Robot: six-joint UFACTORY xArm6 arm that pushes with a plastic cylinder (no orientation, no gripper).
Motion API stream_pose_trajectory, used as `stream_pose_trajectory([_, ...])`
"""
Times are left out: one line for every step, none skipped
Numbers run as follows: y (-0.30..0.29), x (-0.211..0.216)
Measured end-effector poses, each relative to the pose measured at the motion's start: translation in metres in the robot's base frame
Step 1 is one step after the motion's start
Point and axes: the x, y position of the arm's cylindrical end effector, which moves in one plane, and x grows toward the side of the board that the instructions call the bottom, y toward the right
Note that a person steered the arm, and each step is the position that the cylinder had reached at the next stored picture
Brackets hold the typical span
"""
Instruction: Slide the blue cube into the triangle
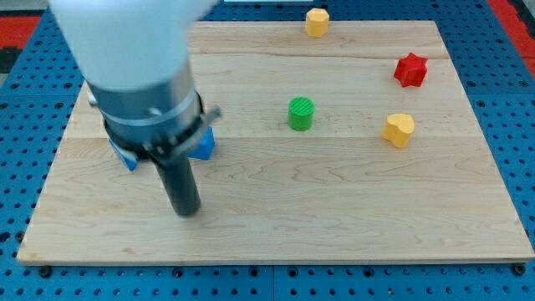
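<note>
My arm (134,58) fills the view's upper left and hides much of what lies under it. My tip (187,211) rests on the board near the view's bottom left. Two blue pieces peek out from behind the arm: one at the rod's right (203,145) and one at its left (125,158). Their shapes are hidden, so I cannot tell which is the cube and which the triangle. The tip is just below both, between them.
The wooden board (334,209) lies on a blue pegboard. A green cylinder (301,114) stands mid-board. A yellow heart-like block (399,130) and a red star-like block (410,70) are at the right. A yellow hexagonal block (316,22) is at the top.
</note>
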Motion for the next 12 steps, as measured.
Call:
stream_pose_trajectory([0.01, -0.118])
stream_pose_trajectory([0.08, -0.141])
stream_pose_trajectory([0.119, -0.053])
stream_pose_trajectory([0.07, -0.113])
stream_pose_trajectory([-0.025, -0.184])
stream_pose_trajectory([0.025, -0.263])
stream_pose_trajectory([0.051, -0.195])
stream_pose_trajectory([0.087, -0.168])
stream_pose_trajectory([0.121, -0.17])
stream_pose_trajectory([0.124, -0.193])
stream_pose_trajectory([0.126, -0.164])
stream_pose_trajectory([0.155, -0.06])
